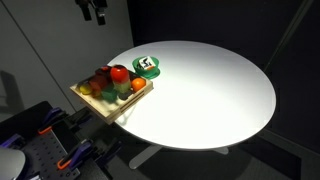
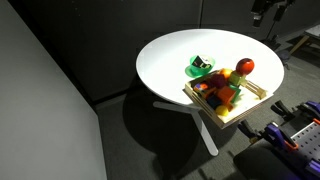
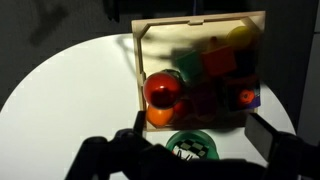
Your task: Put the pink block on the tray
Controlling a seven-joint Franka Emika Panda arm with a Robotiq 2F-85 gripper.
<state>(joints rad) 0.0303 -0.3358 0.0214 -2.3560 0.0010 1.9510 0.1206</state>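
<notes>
A wooden tray (image 1: 100, 106) (image 2: 256, 96) (image 3: 138, 60) sits on the rim of the round white table (image 1: 210, 90) (image 2: 165, 60), full of coloured pieces. These include a red ball (image 1: 119, 73) (image 2: 244, 66) (image 3: 163, 88) and an orange ball (image 3: 158, 116). A dark pinkish-red block (image 3: 203, 97) lies among them; I cannot make out a pink block elsewhere. My gripper (image 1: 95, 10) (image 2: 268, 8) (image 3: 200, 130) hangs high above the tray side, open and empty.
A green round bowl with a black-and-white checkered object in it lies on the table beside the tray. Robot base hardware with blue and orange parts (image 1: 45, 150) (image 2: 290, 125) stands just past the tray. Dark walls surround the table.
</notes>
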